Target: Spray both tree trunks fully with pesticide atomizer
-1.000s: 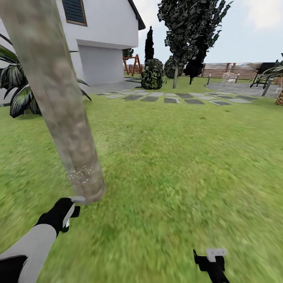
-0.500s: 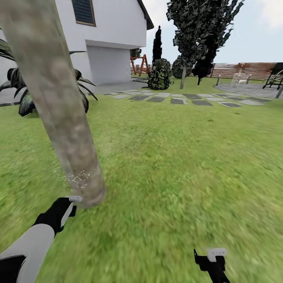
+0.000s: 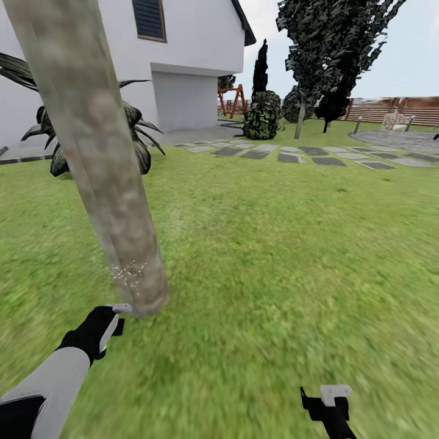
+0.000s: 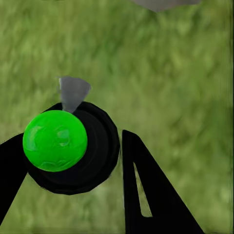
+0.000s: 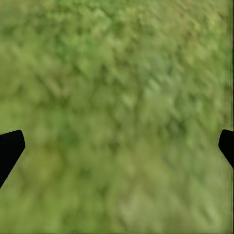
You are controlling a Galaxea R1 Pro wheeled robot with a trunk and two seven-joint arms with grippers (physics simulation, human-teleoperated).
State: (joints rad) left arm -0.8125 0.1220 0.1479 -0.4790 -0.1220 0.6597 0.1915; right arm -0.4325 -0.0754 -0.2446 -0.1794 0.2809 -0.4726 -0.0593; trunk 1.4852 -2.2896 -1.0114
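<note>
Head view: the trunk (image 3: 100, 164) runs off the top left of the frame, its crown cut off. White specks of pesticide (image 3: 127, 272) dot its base. The left hand (image 3: 105, 326) sits low left, just below the trunk foot; its grasp is hard to read here. The right hand (image 3: 329, 402) is cut by the bottom edge.

Left wrist view: the left hand (image 4: 73, 161) is closed around the atomizer (image 4: 68, 146), over grass (image 4: 170, 73).

Right wrist view: the right hand (image 5: 117, 146) is spread wide, empty, over blurred grass.

A white house (image 3: 183, 55) stands behind a spiky plant (image 3: 131, 137) and stepping stones (image 3: 292, 155).
</note>
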